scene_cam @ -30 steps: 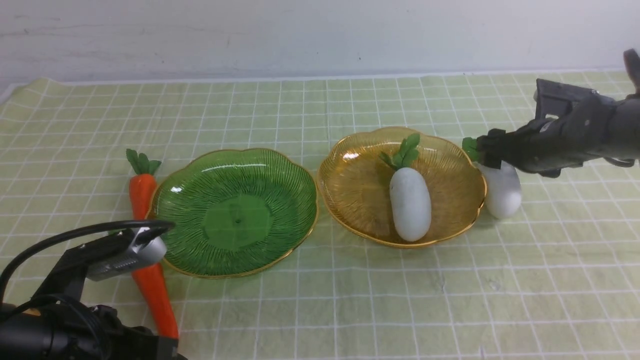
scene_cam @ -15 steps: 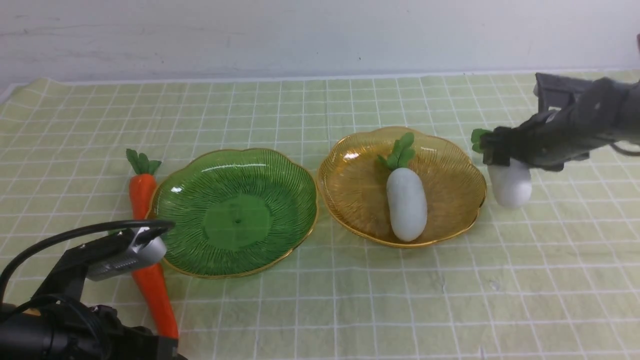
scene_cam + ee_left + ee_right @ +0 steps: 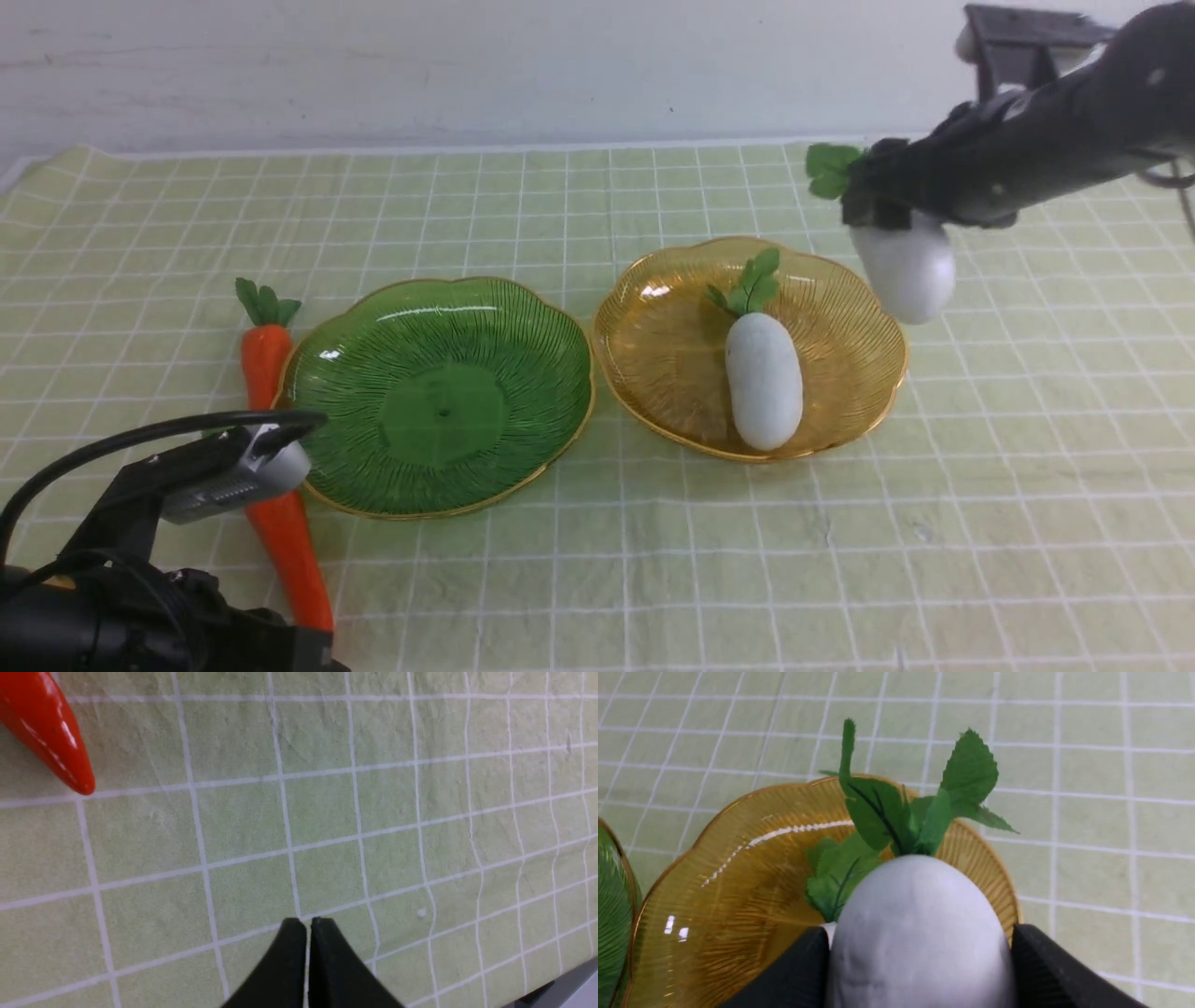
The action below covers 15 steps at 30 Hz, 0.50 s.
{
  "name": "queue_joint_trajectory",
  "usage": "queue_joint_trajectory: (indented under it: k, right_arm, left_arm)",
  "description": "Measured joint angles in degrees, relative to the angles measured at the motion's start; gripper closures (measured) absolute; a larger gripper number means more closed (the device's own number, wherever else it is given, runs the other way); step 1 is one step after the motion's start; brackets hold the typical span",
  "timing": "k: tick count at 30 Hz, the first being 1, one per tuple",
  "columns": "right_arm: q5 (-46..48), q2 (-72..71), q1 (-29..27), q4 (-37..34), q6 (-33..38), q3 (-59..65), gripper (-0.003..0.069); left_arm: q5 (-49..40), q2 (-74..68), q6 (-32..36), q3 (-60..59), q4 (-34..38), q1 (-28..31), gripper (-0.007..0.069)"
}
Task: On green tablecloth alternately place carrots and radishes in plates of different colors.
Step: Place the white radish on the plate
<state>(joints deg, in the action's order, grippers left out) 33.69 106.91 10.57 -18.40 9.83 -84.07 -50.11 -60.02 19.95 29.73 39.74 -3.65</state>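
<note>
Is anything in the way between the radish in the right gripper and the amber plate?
Nothing visible stands between them: the held radish hangs in the right gripper above the amber plate at its right rim. The other radish already lies in the plate, near the centre, leaving both sides bare.

pale yellow-green tablecloth [image 3: 327, 812] with a grid of thin white lines, slightly wrinkled, filling nearly the whole view. the glossy orange pointed tip of a carrot [image 3: 51, 742] lies on the cloth at one corner, the rest cut off by the edge. the left gripper [image 3: 306, 921] enters from the opposite edge, its two dark fingers [image 3: 285, 961] pressed together with only a hairline seam between them, holding nothing, well apart from the carrot.
</note>
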Motion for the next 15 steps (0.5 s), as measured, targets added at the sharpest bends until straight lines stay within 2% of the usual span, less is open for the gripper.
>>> queue_joint_trajectory:
  k: [6, 15]
  right_arm:
    - [-0.49, 6.45, 2.56, -0.22, -0.31, 0.00, 0.0214]
    - [8.47, 8.76, 4.08, -1.25, -0.49, 0.06, 0.0214]
  left_arm:
    - [0.00, 0.00, 0.00, 0.00, 0.00, 0.00, 0.0629]
    - [0.00, 0.00, 0.00, 0.00, 0.00, 0.00, 0.0629]
